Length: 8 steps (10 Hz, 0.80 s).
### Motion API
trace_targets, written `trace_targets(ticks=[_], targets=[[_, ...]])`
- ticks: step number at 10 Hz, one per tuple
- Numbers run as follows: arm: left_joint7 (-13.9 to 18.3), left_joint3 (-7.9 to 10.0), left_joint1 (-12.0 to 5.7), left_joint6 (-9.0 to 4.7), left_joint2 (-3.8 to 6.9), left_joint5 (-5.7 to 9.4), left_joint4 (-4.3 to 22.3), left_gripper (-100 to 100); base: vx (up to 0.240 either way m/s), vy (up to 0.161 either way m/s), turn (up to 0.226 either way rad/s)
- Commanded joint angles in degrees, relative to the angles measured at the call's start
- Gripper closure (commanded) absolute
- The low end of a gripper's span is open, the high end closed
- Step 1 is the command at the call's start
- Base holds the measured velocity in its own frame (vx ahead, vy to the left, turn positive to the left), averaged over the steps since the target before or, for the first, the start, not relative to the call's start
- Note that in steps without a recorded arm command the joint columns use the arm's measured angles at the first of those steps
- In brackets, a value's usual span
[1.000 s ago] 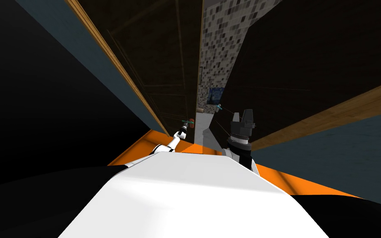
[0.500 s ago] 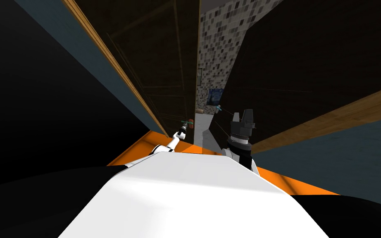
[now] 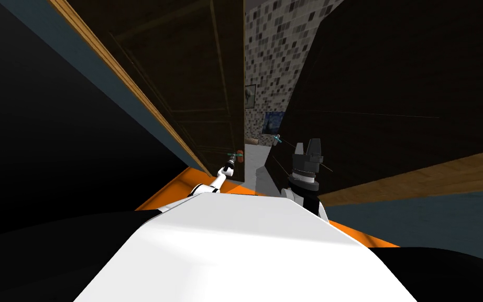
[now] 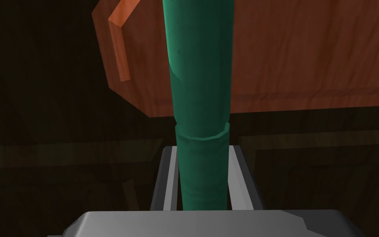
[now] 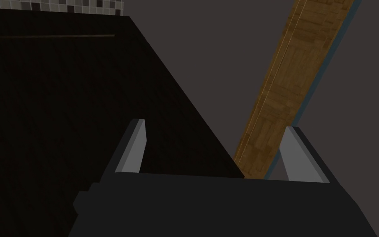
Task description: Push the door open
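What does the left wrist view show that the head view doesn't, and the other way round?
Left wrist view: the left gripper shut on the green handle, fingers pressing its sides, and the grain of the reddish-brown plate behind. Head view: the right gripper, open and raised, and a tiled wall past the dark door's edge. Both: handle, plate and door.

Near, an orange floor (image 3: 183,184) runs between a blue-grey wall on the left (image 3: 84,57) and another on the right (image 3: 434,220), each edged by a wooden band (image 3: 418,181). Far ahead stands a wall of small grey, black and white tiles (image 3: 277,52), bearing a blue picture (image 3: 273,121) and a small framed picture (image 3: 250,96). The light is dim; a black area (image 3: 36,157) lies left
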Motion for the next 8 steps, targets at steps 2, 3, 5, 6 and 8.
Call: trace_targets(ticks=[2,3,5,6,8], targets=[[-0.43,1.69,-0.60,0.23,1.35,0.47,0.14,100,0.138,-0.109,0.045],[-0.84,2.92,-0.54,0.21,1.94,0.81,0.18,100,0.138,-0.126,0.068],[-0.84,2.92,-0.54,0.21,1.94,0.81,0.18,100,0.088,-0.069,0.029],[-1.27,4.22,-0.48,0.20,2.46,1.17,0.24,100,0.109,-0.071,0.055],[-1.57,5.11,-0.44,0.18,2.76,1.42,0.27,100,0.129,-0.143,0.087]])
